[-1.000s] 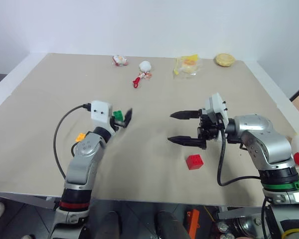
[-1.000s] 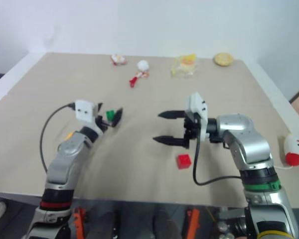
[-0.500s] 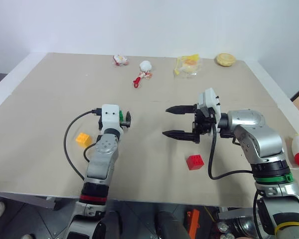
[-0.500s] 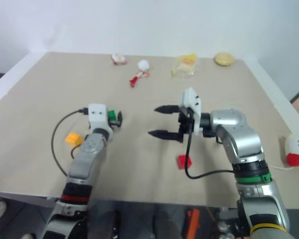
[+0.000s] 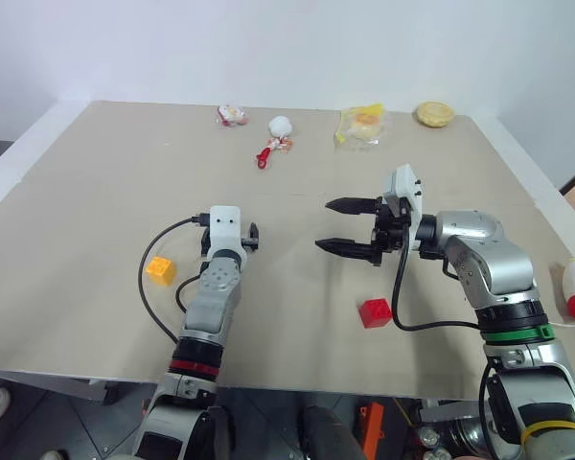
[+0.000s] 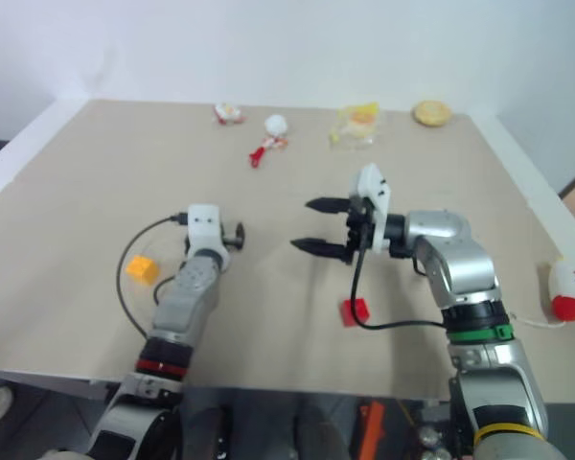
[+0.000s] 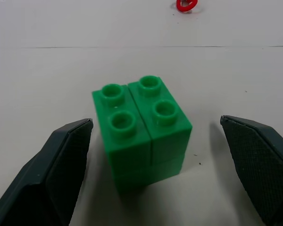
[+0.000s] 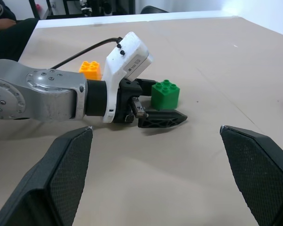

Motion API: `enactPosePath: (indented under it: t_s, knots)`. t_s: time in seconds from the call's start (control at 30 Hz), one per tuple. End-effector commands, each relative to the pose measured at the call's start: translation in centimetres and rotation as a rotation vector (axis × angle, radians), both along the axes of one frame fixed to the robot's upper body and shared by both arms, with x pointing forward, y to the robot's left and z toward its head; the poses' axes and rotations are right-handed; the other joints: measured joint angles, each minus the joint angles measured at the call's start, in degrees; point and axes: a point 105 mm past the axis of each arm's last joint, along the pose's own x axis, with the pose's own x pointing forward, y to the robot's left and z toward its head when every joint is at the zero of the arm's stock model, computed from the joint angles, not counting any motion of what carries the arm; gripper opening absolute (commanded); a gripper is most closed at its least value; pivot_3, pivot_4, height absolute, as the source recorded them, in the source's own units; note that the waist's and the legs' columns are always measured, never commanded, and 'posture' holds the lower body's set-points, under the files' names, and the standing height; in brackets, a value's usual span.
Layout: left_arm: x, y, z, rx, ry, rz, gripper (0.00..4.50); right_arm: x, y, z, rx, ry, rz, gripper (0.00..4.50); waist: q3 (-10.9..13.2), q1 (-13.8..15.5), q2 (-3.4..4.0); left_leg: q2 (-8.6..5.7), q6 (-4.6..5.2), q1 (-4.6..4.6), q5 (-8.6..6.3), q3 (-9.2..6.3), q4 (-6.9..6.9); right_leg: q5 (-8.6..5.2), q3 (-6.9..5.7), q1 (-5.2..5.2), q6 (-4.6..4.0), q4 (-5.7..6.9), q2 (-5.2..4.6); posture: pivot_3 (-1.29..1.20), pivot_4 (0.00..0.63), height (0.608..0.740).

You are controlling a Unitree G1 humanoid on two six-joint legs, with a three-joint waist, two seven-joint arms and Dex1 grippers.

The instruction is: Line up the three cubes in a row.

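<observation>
Green cube (image 7: pixel 141 129) on table (image 5: pixel 96 192), between spread fingers of left gripper (image 7: pixel 155 165), untouched. Right gripper (image 5: pixel 350 228) spread, empty. Orange-yellow cube (image 5: pixel 159 270) and red cube (image 5: pixel 375 312) apart.

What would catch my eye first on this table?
The green cube, standing on the table between the open fingers of the left gripper, untouched. The right gripper, also open, hovers mid-table pointing toward it. An orange-yellow cube lies left; a red cube near the front edge.

One cube (image 7: pixel 141 132) between left claw's (image 7: pixel 155 169) fingers, apparently untouched
</observation>
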Motion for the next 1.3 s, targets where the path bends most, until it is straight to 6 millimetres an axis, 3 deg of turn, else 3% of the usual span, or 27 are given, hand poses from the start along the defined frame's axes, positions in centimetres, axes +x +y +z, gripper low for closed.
enactPosePath:
  t_s: [0.03, 0.07, 0.13, 0.4, 0.6, 0.67, 0.77, 0.9, 0.97, 1.07, 1.3]
  knots:
    - [0.4, -0.1, 1.8, -0.009, -0.064, 0.01, 4.5, 0.1, -0.2, 1.9, 0.028, -0.07, -0.004, 4.47, 0.0, 0.0, 0.0, 0.0, 0.0, 0.0, 0.0, 0.0, 0.0, 0.0, 0.0, 0.0, 0.0, 0.0, 0.0, 0.0, 0.15, 0.74]
    - [0.4, 0.0, 1.8, -0.012, -0.066, 0.014, 4.5, 0.1, -0.2, 1.9, 0.028, -0.071, -0.003, 4.47, 0.0, 0.0, 0.0, -0.01, -0.01, 0.0, 0.0, 0.0, 0.0, 0.0, 0.0, 0.0, 0.0, 0.0, 0.0, 0.0, 0.15, 0.74]
    - [0.4, 0.1, 1.8, -0.017, -0.07, 0.022, 3.96, 0.1, -0.2, 1.9, 0.026, -0.072, -0.002, 4.5, 0.0, 0.0, 0.0, -0.02, -0.01, 0.0, 0.01, 0.0, 0.01, 0.0, 0.0, 0.0, 0.0, 0.0, -0.02, 0.0, 0.15, 0.74]
    - [0.4, 0.3, 1.9, -0.027, -0.076, 0.035, 1.37, 0.0, -0.1, 1.9, 0.028, -0.075, 0.002, 4.5, 0.0, 0.0, 0.0, -0.02, -0.02, 0.0, 0.01, -0.01, 0.01, 0.0, 0.0, 0.01, 0.0, 0.0, -0.02, 0.0, 0.15, 0.74]
    - [0.3, -0.2, 1.9, -0.018, -0.079, -0.006, 1.35, -0.1, -0.2, 2.1, 0.04, -0.083, 0.004, 4.5, 0.0, 0.0, 0.0, -0.02, -0.02, 0.0, 0.01, -0.02, 0.0, 0.0, -0.01, 0.01, 0.0, 0.0, -0.02, 0.0, 0.15, 0.74]
    - [0.0, -1.7, 2.9, -0.01, -0.132, -0.132, 1.35, -0.3, -0.3, 2.2, 0.046, -0.087, 0.003, 4.5, 0.0, 0.0, 0.0, -0.03, -0.02, 0.0, 0.01, -0.01, 0.0, 0.0, -0.01, 0.01, 0.0, 0.0, -0.02, 0.0, 0.15, 0.74]
    - [-1.6, -4.7, 4.7, -0.068, -0.221, -0.479, 1.35, -1.4, -0.8, 2.4, 0.044, -0.096, 0.018, 4.5, 0.0, 0.01, 0.0, -0.03, -0.06, -0.01, 0.03, -0.01, -0.02, -0.01, -0.01, 0.0, 0.0, 0.0, -0.02, 0.0, 0.15, 0.74]
    - [-4.7, -6.0, 5.7, -0.02, -0.271, -0.892, 1.35, -4.3, -1.5, 1.7, -0.019, -0.087, 0.091, 4.5, 0.0, 0.05, 0.01, -0.03, -0.25, -0.02, 0.03, -0.05, -0.16, -0.12, -0.07, -0.03, -0.07, -0.01, -0.04, 0.0, 0.15, 0.74]
    - [-7.2, -6.2, 5.2, 0.051, -0.267, -1.136, 1.35, -5.7, -2.1, 1.0, -0.068, -0.072, 0.117, 4.5, 0.0, 0.03, 0.02, -0.01, -0.26, -0.01, 0.02, -0.05, -0.21, -0.16, -0.07, -0.05, -0.11, 0.0, -0.03, 0.0, 0.15, 0.74]
    - [-9.4, -5.6, 3.8, 0.136, -0.205, -1.353, 1.35, -7.0, -2.9, 0.6, -0.084, -0.085, 0.118, 4.5, -0.02, -0.18, 0.06, 0.05, -0.29, 0.09, -0.01, -0.03, -0.28, -0.26, -0.08, -0.02, -0.2, 0.0, -0.02, 0.0, 0.15, 0.74]
    - [-10.6, -5.2, 2.0, 0.183, -0.111, -1.522, 1.35, -8.7, -3.9, -0.2, -0.111, -0.072, 0.087, 4.5, -0.02, -0.05, 0.05, 0.05, -0.25, 0.06, 0.02, -0.05, -0.02, -0.31, -0.12, 0.05, -0.4, 0.02, -0.05, 0.0, 0.15, 0.74]
